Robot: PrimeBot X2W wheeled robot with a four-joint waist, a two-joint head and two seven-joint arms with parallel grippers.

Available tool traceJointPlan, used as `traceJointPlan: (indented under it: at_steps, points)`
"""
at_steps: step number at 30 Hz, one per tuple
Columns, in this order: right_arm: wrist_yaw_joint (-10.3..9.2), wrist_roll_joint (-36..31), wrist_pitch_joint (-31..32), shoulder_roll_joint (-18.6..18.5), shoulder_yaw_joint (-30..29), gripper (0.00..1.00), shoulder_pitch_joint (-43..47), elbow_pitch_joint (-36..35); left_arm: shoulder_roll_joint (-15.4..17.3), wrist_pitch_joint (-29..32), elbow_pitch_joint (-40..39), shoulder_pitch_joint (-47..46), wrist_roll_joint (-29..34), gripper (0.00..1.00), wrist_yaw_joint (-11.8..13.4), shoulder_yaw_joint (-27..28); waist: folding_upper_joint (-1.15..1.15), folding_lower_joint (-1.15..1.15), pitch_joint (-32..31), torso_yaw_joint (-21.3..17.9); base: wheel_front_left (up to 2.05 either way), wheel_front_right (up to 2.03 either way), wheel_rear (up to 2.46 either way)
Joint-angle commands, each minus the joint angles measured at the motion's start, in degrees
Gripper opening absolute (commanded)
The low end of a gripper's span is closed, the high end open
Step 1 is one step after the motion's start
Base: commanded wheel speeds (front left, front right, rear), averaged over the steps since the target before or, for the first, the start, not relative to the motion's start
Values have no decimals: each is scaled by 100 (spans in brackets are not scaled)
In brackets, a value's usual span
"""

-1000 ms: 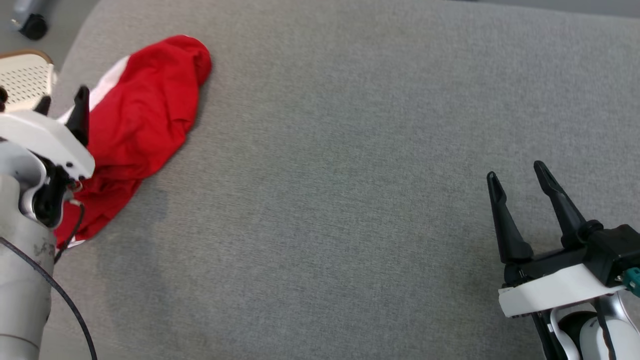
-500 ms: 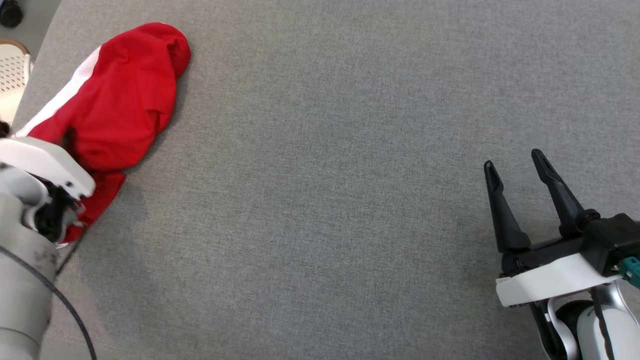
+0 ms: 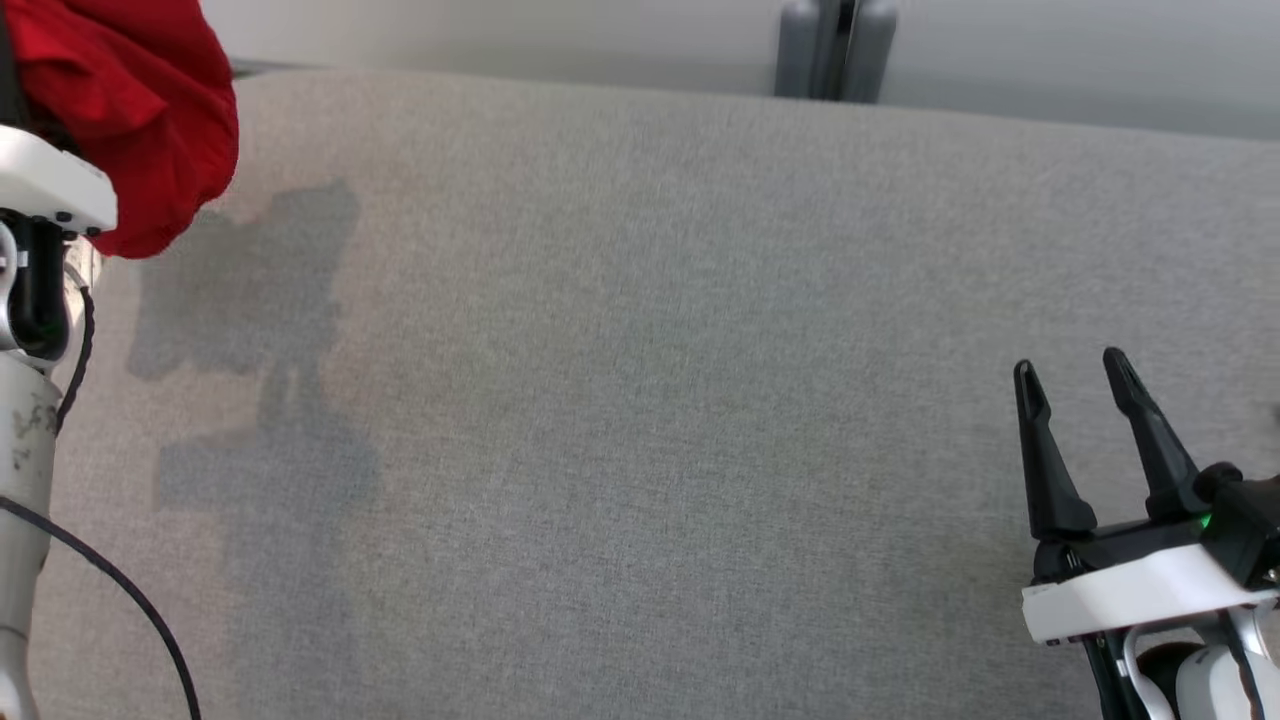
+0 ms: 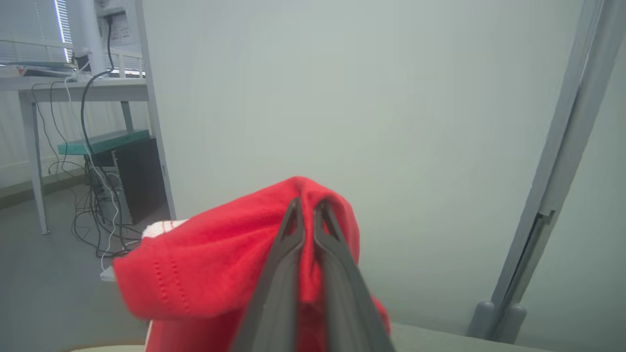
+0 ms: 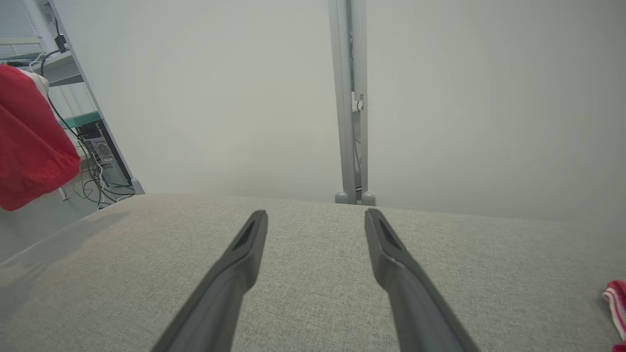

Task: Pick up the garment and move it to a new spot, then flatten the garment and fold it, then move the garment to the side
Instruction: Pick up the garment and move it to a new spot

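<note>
The garment [image 3: 120, 110] is red with a white stripe and hangs bunched in the air at the head view's top left, casting a shadow on the grey surface below. My left gripper [image 4: 308, 208] is shut on a fold of the garment [image 4: 215, 264], its fingers pinching the red cloth near their tips. In the right wrist view the garment [image 5: 29, 142] hangs at the far left, above the surface. My right gripper [image 3: 1075, 375] stands open at the lower right, low over the grey surface, with nothing between its fingers [image 5: 244, 244].
A wide grey fabric surface [image 3: 650, 400] fills the workspace, with a pale wall behind it. A grey post [image 3: 835, 50] stands past the far edge. A red-and-white striped cloth edge [image 5: 617, 300] lies at the right. A desk with cables [image 4: 88, 146] stands off to the left.
My left gripper has shut on the garment and lifted it off the surface. The head camera has tilted up, so the far edge and wall now show. The right gripper stayed open.
</note>
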Motion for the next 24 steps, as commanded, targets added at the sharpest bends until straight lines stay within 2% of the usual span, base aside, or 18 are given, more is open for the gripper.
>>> traceJointPlan:
  at_steps: [1,8,12,15,20,24]
  points:
    - [1,41,-60,-30,-20,100,75,8,34,-26,-175,195,89,0,88,10,0,0,-310,-132,0,0,0]
    - [1,235,-167,-30,111,100,281,119,39,14,-2962,1679,469,0,953,174,0,0,-672,-440,0,0,0]
    - [1,306,-203,-32,184,100,330,159,121,355,-4450,2586,567,0,1475,188,0,0,-721,-707,0,0,0]
    - [1,354,-244,-30,242,100,301,160,177,658,-5317,3037,689,0,1734,105,0,0,-668,-971,0,0,0]
    - [1,433,-313,-30,321,100,194,191,175,1153,-6029,3489,883,0,1816,-385,0,0,-469,-1544,0,0,0]
    - [1,497,-409,-30,389,100,127,297,-45,1313,-5798,3534,860,0,1638,-878,0,0,-271,-2050,0,0,0]
